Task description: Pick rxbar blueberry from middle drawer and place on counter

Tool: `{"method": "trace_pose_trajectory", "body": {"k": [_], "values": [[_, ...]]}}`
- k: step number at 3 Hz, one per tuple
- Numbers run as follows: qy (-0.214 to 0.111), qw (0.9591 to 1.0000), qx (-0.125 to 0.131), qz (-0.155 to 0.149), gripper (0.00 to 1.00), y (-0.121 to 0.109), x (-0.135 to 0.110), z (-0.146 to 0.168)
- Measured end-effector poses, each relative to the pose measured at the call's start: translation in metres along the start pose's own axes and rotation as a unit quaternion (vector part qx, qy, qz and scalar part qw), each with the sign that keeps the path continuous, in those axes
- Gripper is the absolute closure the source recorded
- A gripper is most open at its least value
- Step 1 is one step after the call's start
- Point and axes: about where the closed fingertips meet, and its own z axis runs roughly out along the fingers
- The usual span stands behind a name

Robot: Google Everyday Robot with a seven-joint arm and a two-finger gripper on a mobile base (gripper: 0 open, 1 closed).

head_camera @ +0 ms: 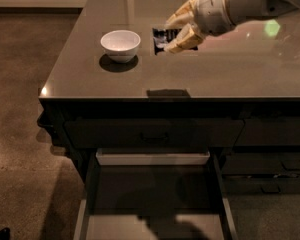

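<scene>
My gripper (pixel 174 33) reaches in from the upper right and is shut on the rxbar blueberry (pixel 164 37), a small dark bluish bar with white print. It holds the bar above the counter (pixel 215 69), just right of the white bowl (pixel 120 44). The bar's shadow falls on the counter near its front edge. Below, the middle drawer (pixel 152 194) stands pulled open with a dark floor, pale side rails and a white back panel.
The white bowl stands on the counter's left half. Dark cabinet drawers with recessed handles (pixel 282 166) sit to the right of the open drawer. Brown floor (pixel 20 134) spreads to the left. A dark shape shows at the drawer's front (pixel 172 229).
</scene>
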Motion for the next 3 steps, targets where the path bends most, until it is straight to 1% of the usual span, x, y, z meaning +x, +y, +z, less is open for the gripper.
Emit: {"method": "trace_pose_trajectory", "body": {"k": [1, 2, 3], "values": [[-0.017, 0.9991, -0.027, 0.029, 1.00, -0.015, 0.013, 0.016], [-0.043, 0.9951, -0.060, 0.066, 1.00, -0.017, 0.024, 0.030], [-0.060, 0.9911, -0.080, 0.088, 1.00, -0.019, 0.031, 0.037]]}}
